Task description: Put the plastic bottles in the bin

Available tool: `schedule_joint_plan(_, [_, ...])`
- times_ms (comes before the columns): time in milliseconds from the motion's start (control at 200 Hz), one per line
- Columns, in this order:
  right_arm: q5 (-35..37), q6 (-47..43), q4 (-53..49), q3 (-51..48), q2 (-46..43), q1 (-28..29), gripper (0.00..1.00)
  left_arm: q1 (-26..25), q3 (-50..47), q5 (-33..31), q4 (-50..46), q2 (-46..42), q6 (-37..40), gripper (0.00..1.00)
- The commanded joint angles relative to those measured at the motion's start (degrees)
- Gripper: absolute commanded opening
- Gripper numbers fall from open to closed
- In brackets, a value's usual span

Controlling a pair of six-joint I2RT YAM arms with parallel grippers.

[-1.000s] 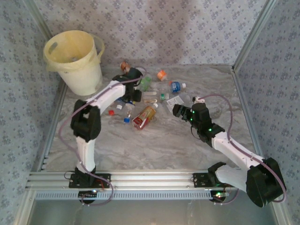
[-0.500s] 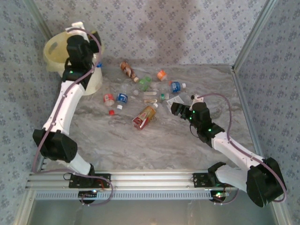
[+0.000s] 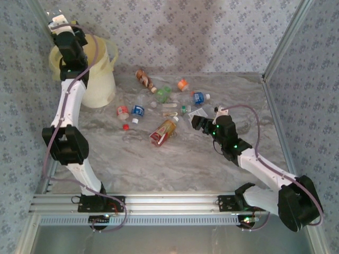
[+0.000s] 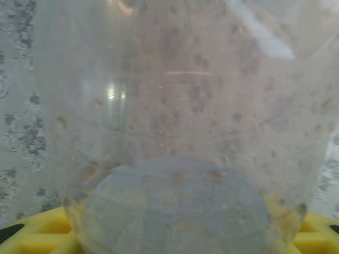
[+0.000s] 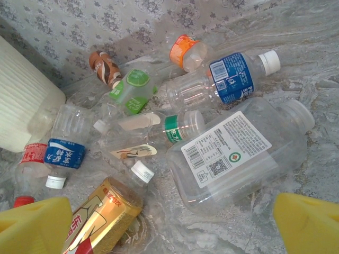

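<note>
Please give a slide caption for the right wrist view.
Open right gripper above a white-labelled clear bottle among other plastic bottles.

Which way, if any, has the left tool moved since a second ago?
Yes. From the scattered bottles the left tool swung to the far left, now over the bin, gripping a clear bottle.

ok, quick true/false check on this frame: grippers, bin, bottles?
1. The left gripper holds a clear bottle. True.
2. The right gripper is shut on the white-label bottle. False: it is open, fingers wide apart, gripping nothing.
3. The bin lies on its side. False: it stands upright.
4. The gold-label bottle lies on the table. True.
</note>
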Motion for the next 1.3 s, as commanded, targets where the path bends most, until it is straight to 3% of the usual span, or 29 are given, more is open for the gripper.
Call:
schedule_joint_plan(0, [0.4, -0.5, 0.6, 0.6, 0.2, 0.6, 1.0, 1.5, 4.0, -3.3, 0.2, 2.3, 0.9, 0.6])
schedule_joint_plan(220, [1.0, -0.9, -0.2, 0.9, 0.3, 0.7, 1.0, 3.9, 4.8, -7.1, -3.2, 7.1, -0.7, 0.65])
schedule_joint_plan(365, [0.7, -0.9, -0.9, 1.3, 1.0, 0.7, 1.0, 4.0, 8.0, -13.8, -9.9, 8.5, -5.3, 0.85])
schedule_joint_plan(470, [-1.2, 0.0, -3.7, 2.7, 2.4, -0.3, 1.0, 3.9, 13.3, -14.3, -19.4, 8.9, -10.4, 0.91])
schedule_joint_plan(690, [-0.5, 4.1, -8.7, 6.3, 6.6, -2.0, 1.0, 2.8, 22.8, -6.9, -37.9, 8.5, -18.9, 0.98])
schedule_joint_plan(909, [2.4, 10.0, -17.3, 12.4, 13.3, -3.1, 1.0, -2.2, 23.6, 1.3, -44.7, 5.1, -19.4, 0.98])
schedule_joint_plan(1129, [7.2, 18.8, -29.3, 23.5, 22.4, -2.6, 1.0, -8.1, 12.5, 12.9, -42.6, -2.8, -22.0, 0.98])
schedule_joint_plan(1294, [11.3, 30.3, -42.7, 34.6, 30.2, -0.9, 1.0, -12.6, -8.6, 19.9, -33.1, -13.7, -26.9, 0.98])
